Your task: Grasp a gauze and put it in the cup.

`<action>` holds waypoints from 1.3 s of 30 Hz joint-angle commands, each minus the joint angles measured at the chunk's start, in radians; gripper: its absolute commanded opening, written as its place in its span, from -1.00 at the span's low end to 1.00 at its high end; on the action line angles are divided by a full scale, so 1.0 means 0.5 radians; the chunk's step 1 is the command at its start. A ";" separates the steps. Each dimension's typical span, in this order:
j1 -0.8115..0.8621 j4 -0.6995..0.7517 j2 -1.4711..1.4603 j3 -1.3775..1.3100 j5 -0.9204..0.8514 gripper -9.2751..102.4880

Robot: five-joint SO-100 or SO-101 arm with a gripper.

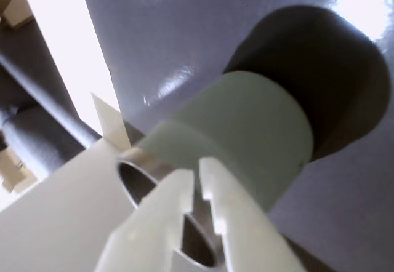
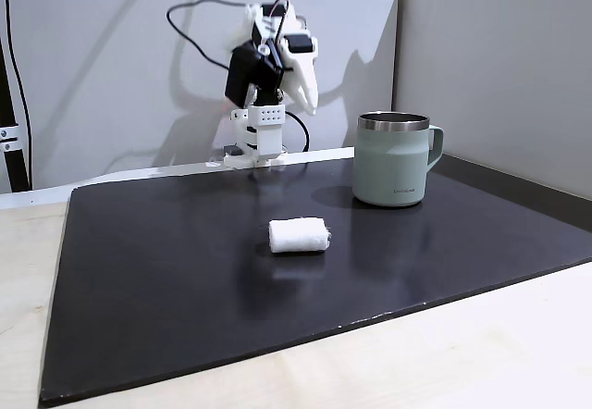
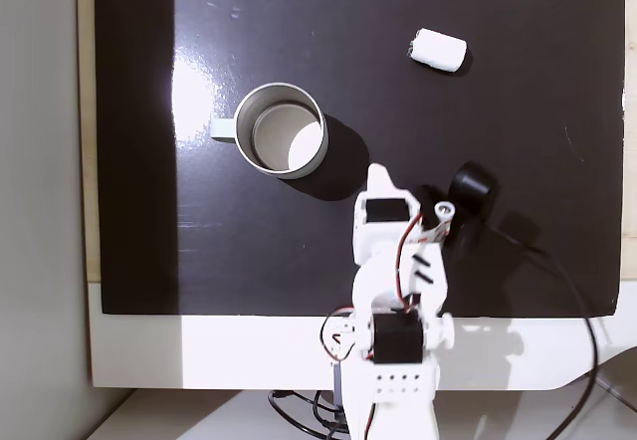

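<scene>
- The gripper point(image 1: 198, 172) is raised above the mat with its two white fingers drawn together, tips all but touching and nothing between them; in a fixed view point(image 2: 308, 104) it points down from the folded arm, well clear of the surface.
- The cup point(image 2: 392, 161) stands upright on the mat, near the gripper and off to its right in that fixed view, handle turned away from the arm; seen from above point(image 3: 282, 129) it is empty, with a bright patch of light on its inner floor; in the wrist view its pale green wall point(image 1: 258, 130) sits just beyond the fingertips.
- The gauze point(image 3: 438, 49) lies on its side on the mat, well apart from the gripper and farther from the arm's base than the cup is; in the front fixed view point(image 2: 299, 234) it rests ahead of the arm, apart from the cup.
- The black mat point(image 2: 166, 279) is glossy, catching glare and soft reflections; it covers most of a pale wooden tabletop point(image 2: 462, 363).
- Behind stand a plain light wall point(image 2: 111, 57) and a grey panel point(image 2: 499, 67); a black cable point(image 2: 199, 43) loops behind the arm.
</scene>
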 commanded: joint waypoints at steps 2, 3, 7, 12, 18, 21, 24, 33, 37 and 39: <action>0.120 0.221 -0.558 -0.687 -0.012 -0.83; 0.144 0.279 -0.678 -0.804 -0.018 -0.83; 0.242 0.393 -1.025 -1.141 -0.028 -0.83; 0.316 0.518 -1.411 -1.506 -0.083 -0.83; 0.393 0.718 -1.884 -1.957 -0.095 -0.56; 0.393 0.862 -2.154 -2.249 -0.101 -0.45; 0.396 1.049 -2.473 -2.614 -0.101 -0.38; 0.469 1.715 -3.663 -4.240 -0.123 -0.29; 0.494 1.706 -3.875 -4.439 -0.196 -0.27; 0.503 1.706 -3.979 -4.553 -0.212 -0.26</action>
